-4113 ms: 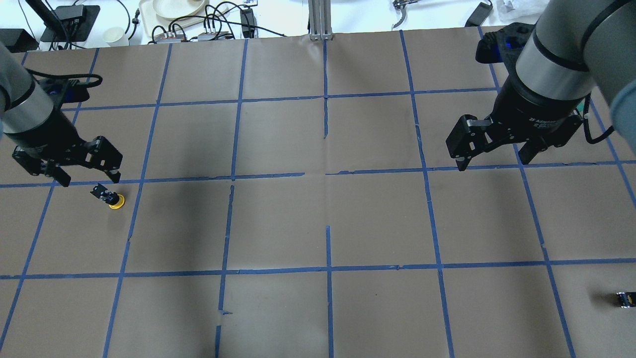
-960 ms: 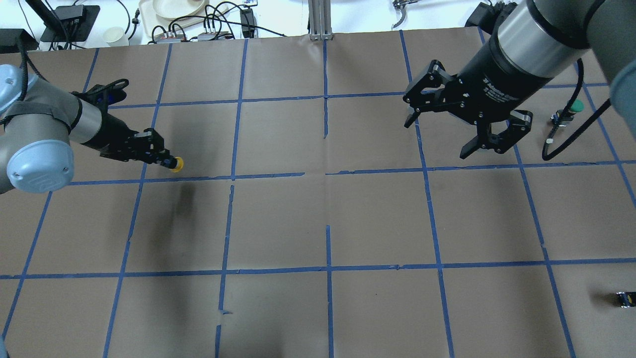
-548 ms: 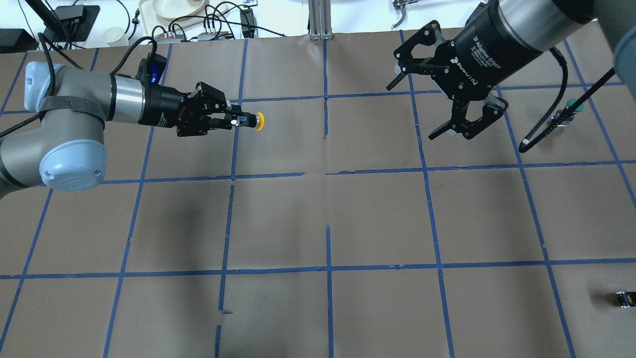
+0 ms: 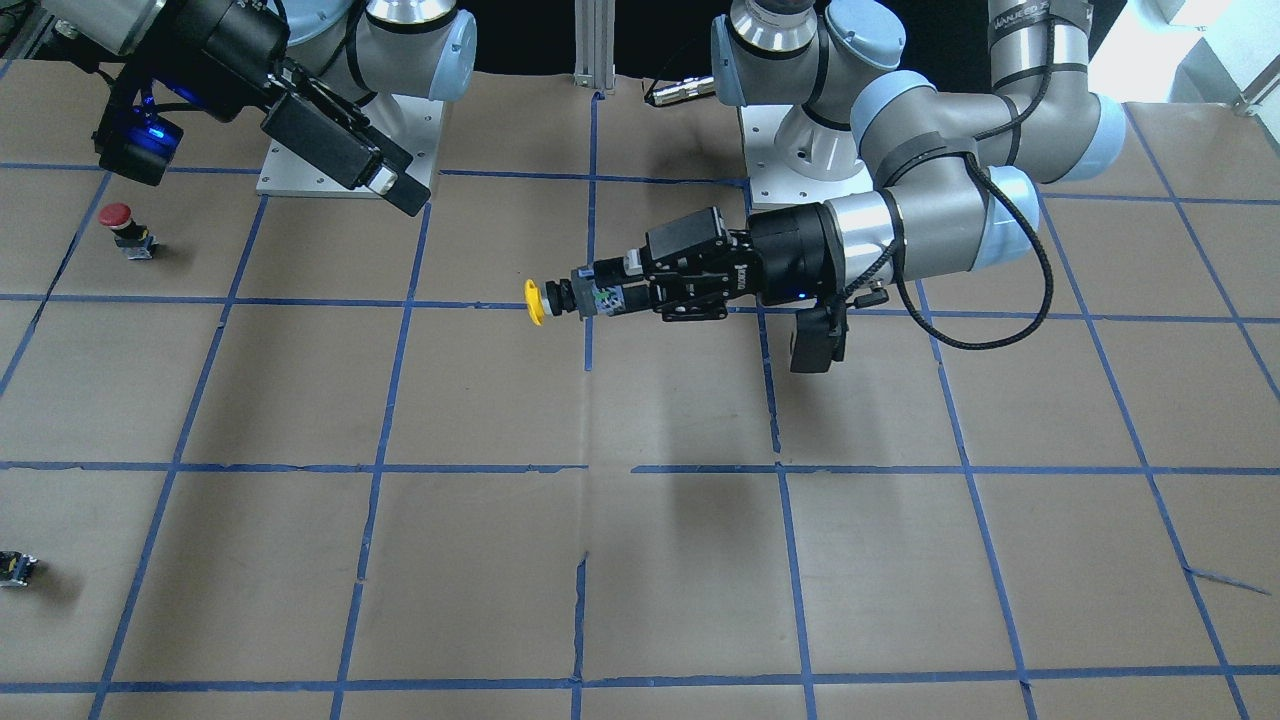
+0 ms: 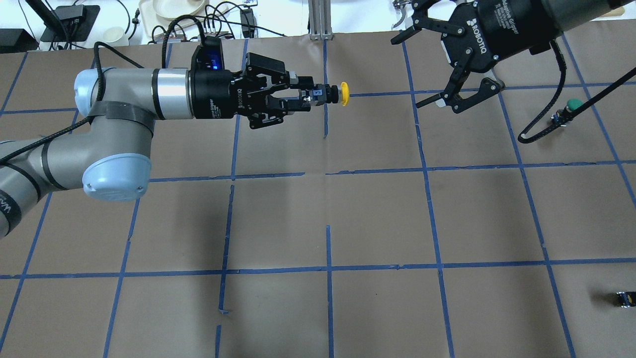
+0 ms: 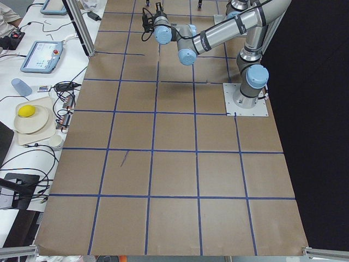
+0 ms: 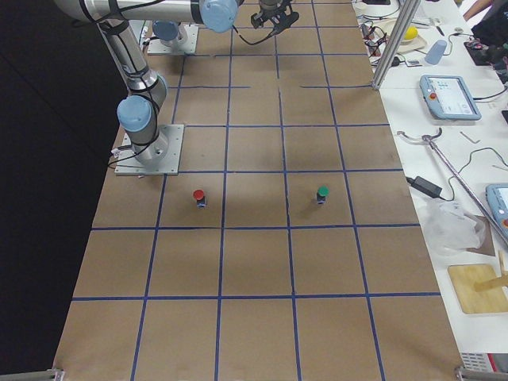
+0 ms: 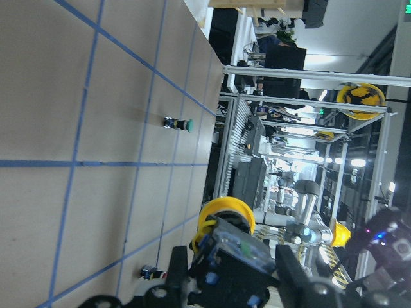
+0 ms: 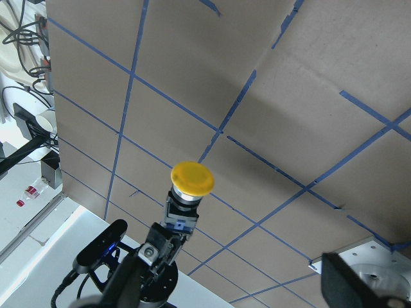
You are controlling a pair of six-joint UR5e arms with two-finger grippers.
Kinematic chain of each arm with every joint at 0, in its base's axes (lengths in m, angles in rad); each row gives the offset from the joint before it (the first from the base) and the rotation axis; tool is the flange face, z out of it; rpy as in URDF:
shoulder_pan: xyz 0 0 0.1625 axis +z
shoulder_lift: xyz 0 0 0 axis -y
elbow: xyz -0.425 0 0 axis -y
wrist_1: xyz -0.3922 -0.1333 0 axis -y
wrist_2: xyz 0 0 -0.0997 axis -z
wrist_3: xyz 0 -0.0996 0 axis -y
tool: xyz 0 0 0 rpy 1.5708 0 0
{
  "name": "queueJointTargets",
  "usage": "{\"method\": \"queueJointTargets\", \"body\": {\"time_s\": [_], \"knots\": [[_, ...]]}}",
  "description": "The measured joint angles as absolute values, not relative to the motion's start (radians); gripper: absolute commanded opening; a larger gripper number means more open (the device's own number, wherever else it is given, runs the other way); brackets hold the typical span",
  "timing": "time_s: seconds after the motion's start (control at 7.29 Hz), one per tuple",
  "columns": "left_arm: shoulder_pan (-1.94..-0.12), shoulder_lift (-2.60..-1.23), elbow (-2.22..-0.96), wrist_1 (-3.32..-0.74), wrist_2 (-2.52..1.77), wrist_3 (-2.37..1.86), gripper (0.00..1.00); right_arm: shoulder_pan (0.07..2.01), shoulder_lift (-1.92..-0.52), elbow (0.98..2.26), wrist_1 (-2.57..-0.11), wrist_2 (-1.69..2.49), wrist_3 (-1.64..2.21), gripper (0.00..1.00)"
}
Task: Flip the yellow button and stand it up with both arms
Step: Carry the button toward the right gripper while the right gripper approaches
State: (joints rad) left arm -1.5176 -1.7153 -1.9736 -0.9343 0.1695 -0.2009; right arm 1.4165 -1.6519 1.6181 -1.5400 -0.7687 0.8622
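Note:
My left gripper point(image 5: 307, 96) is shut on the grey-blue contact block of the yellow button point(image 5: 343, 94). It holds the button level above the table's far middle, with the cap pointing at my right gripper point(image 5: 410, 72). The right gripper is open and empty, apart from the button, its jaws turned toward the cap. In the front view the button point(image 4: 537, 301) sticks out of the left gripper point(image 4: 622, 293). The right gripper point(image 4: 392, 188) is at the upper left there. The right wrist view shows the cap point(image 9: 192, 178) face on. The left wrist view shows the button point(image 8: 225, 217) between the fingers.
A green-capped button point(image 5: 573, 106) stands at the far right. A red-capped button point(image 4: 120, 224) stands near the right arm's base. Its dark body shows at the near right. Cables, a tray and a cup lie beyond the far edge.
The left gripper took the yellow button off the table at the left, lifted it and carried it right to the far middle. The right gripper stayed open, moved closer and turned toward it.

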Motion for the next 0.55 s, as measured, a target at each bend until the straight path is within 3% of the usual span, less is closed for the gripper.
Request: {"method": "queueJointTargets", "body": {"time_s": [0.55], "knots": [[-1.625, -1.730, -1.965, -0.731, 0.117, -0.313, 0.02, 1.417, -1.586, 1.625, -1.585, -0.724, 0.871, 1.00]]}}
